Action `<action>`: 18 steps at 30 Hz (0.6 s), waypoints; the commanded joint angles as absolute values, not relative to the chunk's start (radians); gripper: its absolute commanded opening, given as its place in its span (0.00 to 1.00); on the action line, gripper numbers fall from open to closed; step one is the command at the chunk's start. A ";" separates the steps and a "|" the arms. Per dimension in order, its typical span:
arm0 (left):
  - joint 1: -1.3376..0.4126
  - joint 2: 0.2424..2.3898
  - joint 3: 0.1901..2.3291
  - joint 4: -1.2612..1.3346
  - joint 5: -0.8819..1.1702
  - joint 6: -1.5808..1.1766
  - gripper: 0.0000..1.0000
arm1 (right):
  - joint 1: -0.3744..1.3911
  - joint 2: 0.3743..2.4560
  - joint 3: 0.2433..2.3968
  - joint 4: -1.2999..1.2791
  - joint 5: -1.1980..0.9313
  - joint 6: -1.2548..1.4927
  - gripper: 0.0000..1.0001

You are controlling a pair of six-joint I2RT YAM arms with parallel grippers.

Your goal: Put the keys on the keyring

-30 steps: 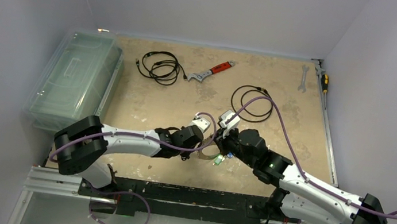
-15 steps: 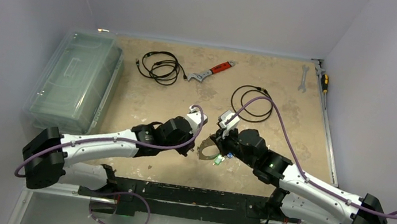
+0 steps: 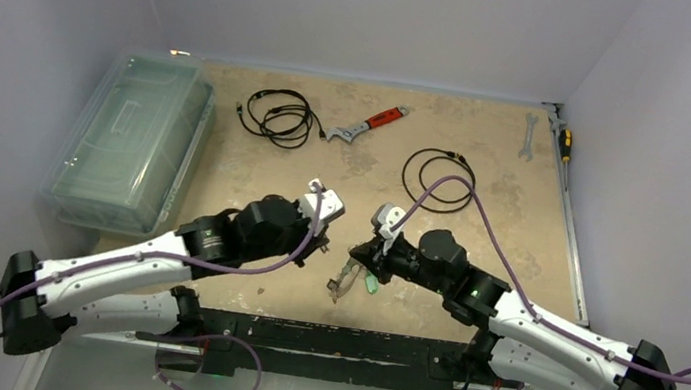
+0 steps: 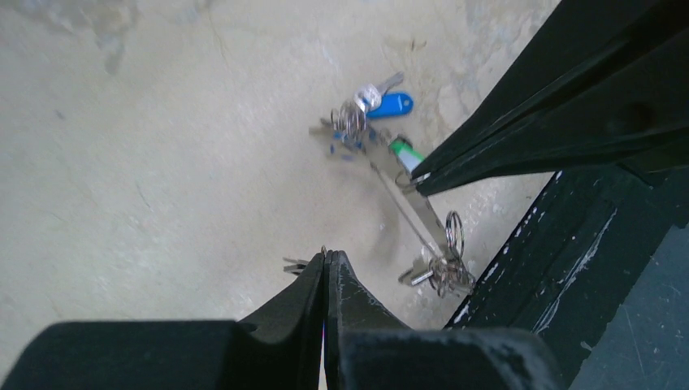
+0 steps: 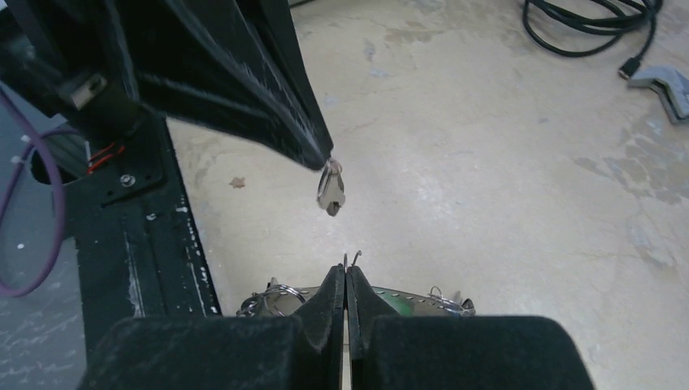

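The keyring [image 4: 410, 207] is hanging tilted just above the table [image 3: 254, 173], close to its near edge and between the two arms. Keys [image 4: 443, 272] are dangling from it in small bunches towards both ends, one bunch showing a blue tag [image 4: 390, 104]. The right claw [image 4: 420, 180] is pinching the hoop's thin edge about midway along, its jaws shut on the metal. Just beside it, and not touching the hoop, the left claw [image 4: 325, 258] is clamping a loose key [image 5: 331, 192] by its top end, so the key is dangling below the closed fingertips.

The arms appear to be working on threading this loose key onto the hoop. To do it well, the right claw should probably be keeping the hoop steady while the left one is doing all the moving. Where the hoop opens is not showing, so that gap needs finding first. The key's eye should then be approaching in line with the hoop's wire, slowly. With so narrow a grip the hoop may be swivelling under any push, and the hanging bunches could be swinging into the way.
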State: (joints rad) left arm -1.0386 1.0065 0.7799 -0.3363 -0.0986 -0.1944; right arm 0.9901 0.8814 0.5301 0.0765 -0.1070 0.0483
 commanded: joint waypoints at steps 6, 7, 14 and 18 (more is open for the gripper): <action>-1.034 0.637 0.568 -0.211 0.048 0.157 0.00 | 1.023 0.910 0.465 0.324 -0.278 -0.018 0.00; -1.034 0.606 0.545 -0.198 0.070 0.184 0.00 | 1.028 0.917 0.465 0.329 -0.288 -0.034 0.00; -1.034 0.520 0.458 -0.130 0.173 0.258 0.00 | 1.035 0.930 0.484 0.344 -0.413 -0.074 0.00; -1.034 0.547 0.461 -0.119 0.218 0.273 0.00 | 1.035 0.946 0.492 0.355 -0.494 -0.069 0.00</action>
